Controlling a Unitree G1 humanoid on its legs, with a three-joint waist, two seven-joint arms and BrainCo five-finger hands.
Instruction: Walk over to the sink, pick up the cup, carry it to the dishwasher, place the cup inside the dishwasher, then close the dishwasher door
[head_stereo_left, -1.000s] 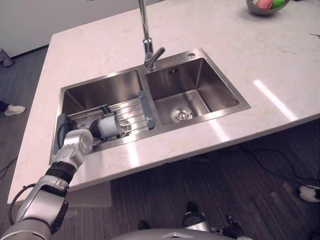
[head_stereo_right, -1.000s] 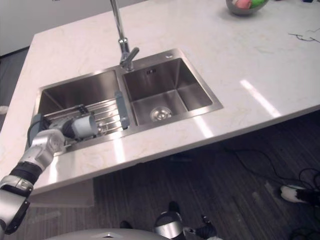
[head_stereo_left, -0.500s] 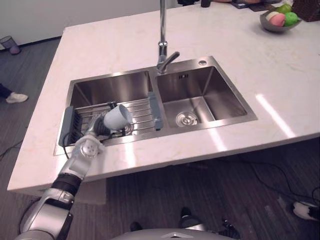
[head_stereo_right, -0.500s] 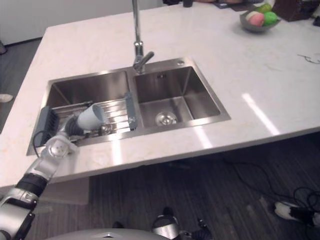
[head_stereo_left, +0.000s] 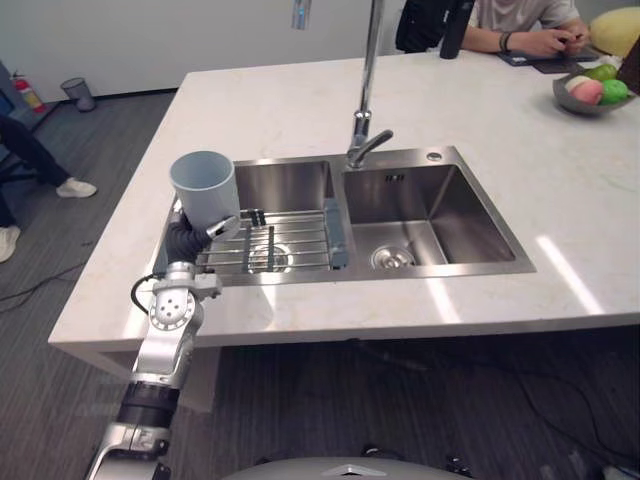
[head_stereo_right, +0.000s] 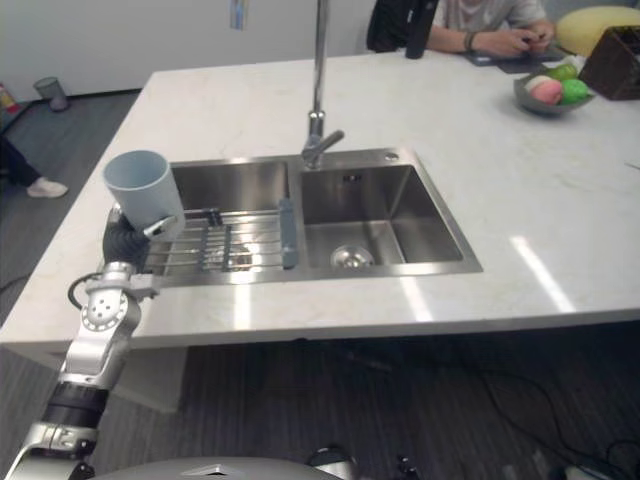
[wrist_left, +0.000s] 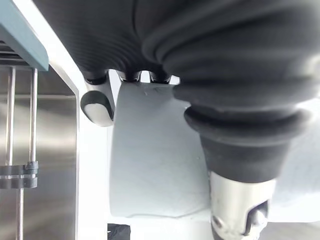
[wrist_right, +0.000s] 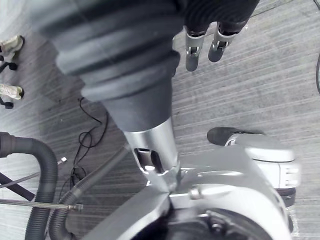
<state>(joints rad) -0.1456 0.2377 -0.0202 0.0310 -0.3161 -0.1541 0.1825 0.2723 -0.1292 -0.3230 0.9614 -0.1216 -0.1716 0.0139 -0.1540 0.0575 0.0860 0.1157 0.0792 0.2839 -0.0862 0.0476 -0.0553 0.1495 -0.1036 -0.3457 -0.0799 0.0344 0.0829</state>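
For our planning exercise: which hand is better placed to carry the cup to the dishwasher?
Left. The left hand grips the upright cup, held above the sink; the right hand hangs empty over the floor.

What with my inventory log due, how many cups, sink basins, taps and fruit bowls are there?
cup: 1
sink basins: 2
tap: 1
fruit bowl: 1
Total: 5

Pale blue cup (head_stereo_left: 204, 187) upright, mouth up, gripped by left hand (head_stereo_left: 183, 240) above left end of sink (head_stereo_left: 470, 215).
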